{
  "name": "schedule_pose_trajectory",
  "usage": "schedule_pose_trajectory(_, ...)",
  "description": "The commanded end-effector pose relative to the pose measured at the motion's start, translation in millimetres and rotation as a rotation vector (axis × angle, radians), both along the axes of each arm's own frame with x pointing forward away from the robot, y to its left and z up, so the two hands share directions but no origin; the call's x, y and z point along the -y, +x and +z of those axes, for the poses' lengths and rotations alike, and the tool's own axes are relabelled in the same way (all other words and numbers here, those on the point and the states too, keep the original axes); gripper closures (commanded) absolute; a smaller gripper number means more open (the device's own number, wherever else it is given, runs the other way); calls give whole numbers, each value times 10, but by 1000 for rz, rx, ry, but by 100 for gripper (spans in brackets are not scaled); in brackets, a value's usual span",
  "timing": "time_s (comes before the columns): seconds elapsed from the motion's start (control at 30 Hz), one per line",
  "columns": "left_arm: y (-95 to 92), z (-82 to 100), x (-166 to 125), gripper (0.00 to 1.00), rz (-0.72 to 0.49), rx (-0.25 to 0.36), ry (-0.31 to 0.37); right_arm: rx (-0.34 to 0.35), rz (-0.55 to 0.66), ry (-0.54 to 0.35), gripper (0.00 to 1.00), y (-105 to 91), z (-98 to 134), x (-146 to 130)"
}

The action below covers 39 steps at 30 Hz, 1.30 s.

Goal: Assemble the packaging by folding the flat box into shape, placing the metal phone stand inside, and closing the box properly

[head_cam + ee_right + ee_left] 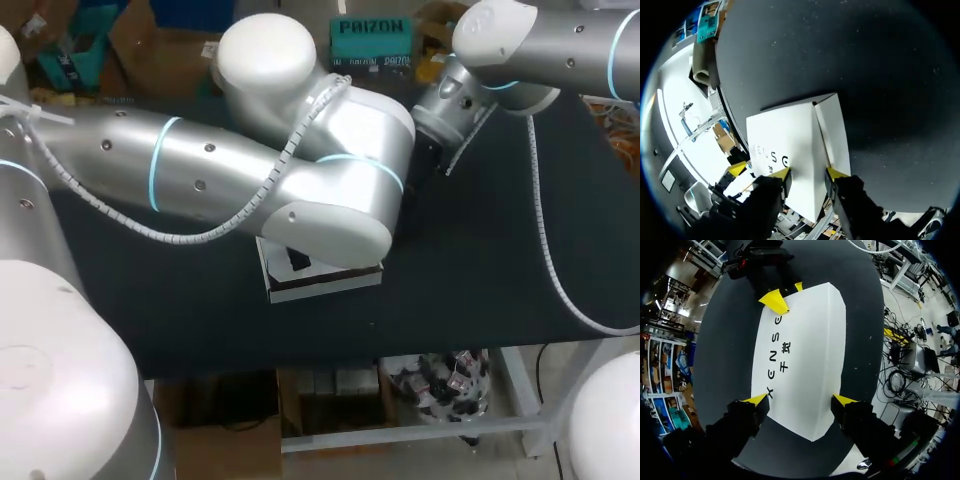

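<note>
Left gripper [800, 400] – fingers spread wide, the white box [805, 355] between them. One yellow tip sits against each long side of the box at its near end, so the box is held across its width. The box is held tilted, up off the dark table [730, 340], with black lettering running along its top face.

Head view – the left arm [250, 180] comes in from the left and reaches past the middle of the table [480, 260]. Its wrist covers most of the box [325, 282]; only the near edge and a strip of the top show below it. The box is about mid-table, well in from the front edge.

Far end of the box – the right gripper [785, 293] meets it there, opposite the left one. In its own view the right gripper [808, 173] has its fingers a modest gap apart, their tips on either side of the box's edge. A seam between two panels runs up between the tips. They are clamped on the end of the box.

Right arm [560, 40] enters from the far right corner, with its wrist angled down toward the box.
</note>
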<state>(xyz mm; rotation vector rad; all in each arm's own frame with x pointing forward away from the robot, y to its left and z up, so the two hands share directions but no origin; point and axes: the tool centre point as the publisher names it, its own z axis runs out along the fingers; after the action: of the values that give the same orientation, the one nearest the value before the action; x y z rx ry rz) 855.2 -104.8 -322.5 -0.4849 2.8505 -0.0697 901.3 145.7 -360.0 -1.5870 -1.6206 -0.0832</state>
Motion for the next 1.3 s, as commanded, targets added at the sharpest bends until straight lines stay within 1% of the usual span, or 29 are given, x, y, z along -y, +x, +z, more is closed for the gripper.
schedule_pose_trajectory(0.03,3,-64,49,18,1,15,15,-2,2,-1,55,10,-1,-11)
schedule_pose_trajectory(0.23,3,-98,66,19,-11,19,23,-2,2,-1,55,10,-1,-11)
schedule_pose_trajectory(0.33,-17,-111,67,18,-25,13,8,-2,2,-1,55,10,-1,-11)
schedule_pose_trajectory(0.47,-40,-107,68,19,-21,16,6,-2,2,-1,55,10,-1,-11)
schedule_pose_trajectory(0.6,2,-130,70,19,-14,18,9,-2,2,-1,55,10,-1,-11)
schedule_pose_trajectory(0.8,18,-147,92,19,-23,47,29,-2,2,-1,55,10,-1,-11)
schedule_pose_trajectory(1.0,40,-168,100,19,-16,63,39,-2,2,-1,55,10,-1,-11)
schedule_pose_trajectory(1.13,59,-175,115,22,-9,74,53,-2,2,-1,55,10,-1,-11)
schedule_pose_trajectory(1.17,64,-176,120,24,-7,78,58,-2,2,-1,55,10,-1,-11)
schedule_pose_trajectory(1.23,75,-176,129,28,0,85,64,-2,2,-1,55,10,-1,-11)
schedule_pose_trajectory(1.3,84,-182,139,36,3,90,71,-2,2,-1,55,10,-1,-11)
